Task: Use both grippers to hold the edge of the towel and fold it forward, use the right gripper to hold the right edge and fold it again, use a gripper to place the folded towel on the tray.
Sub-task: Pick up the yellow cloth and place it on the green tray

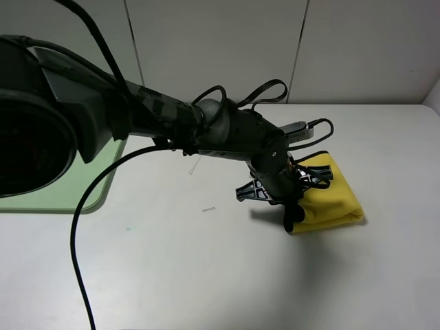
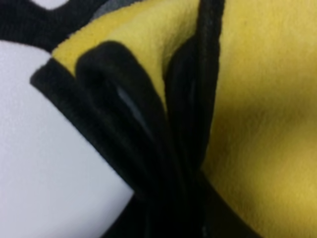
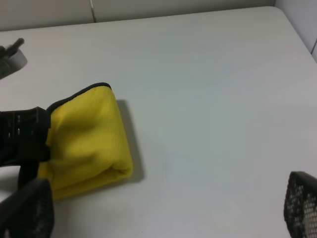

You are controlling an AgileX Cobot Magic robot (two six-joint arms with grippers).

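Towel (image 1: pixel 328 196) is lying folded on the white table (image 1: pixel 206 275), well apart from the green tray (image 1: pixel 82 185); soft, light, plush. Left hand (image 1: pixel 289 221) is clamping its stacked black-trimmed edges (image 2: pixel 148 144), the best hold. Right hand (image 3: pixel 163 213) is hanging spread apart, empty.

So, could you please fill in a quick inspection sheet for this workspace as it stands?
Surface: white table, mostly bare.
Job's things: yellow towel folded into a thick bundle right of centre; green tray at the far left, nothing seen on the part in view.
Clutter: small white scrap near the middle.
Grippers: left gripper closed on the towel's left edge; right gripper open, apart from the towel.
Cables: black cable draped over the table.
Surroundings: pale wall panels.
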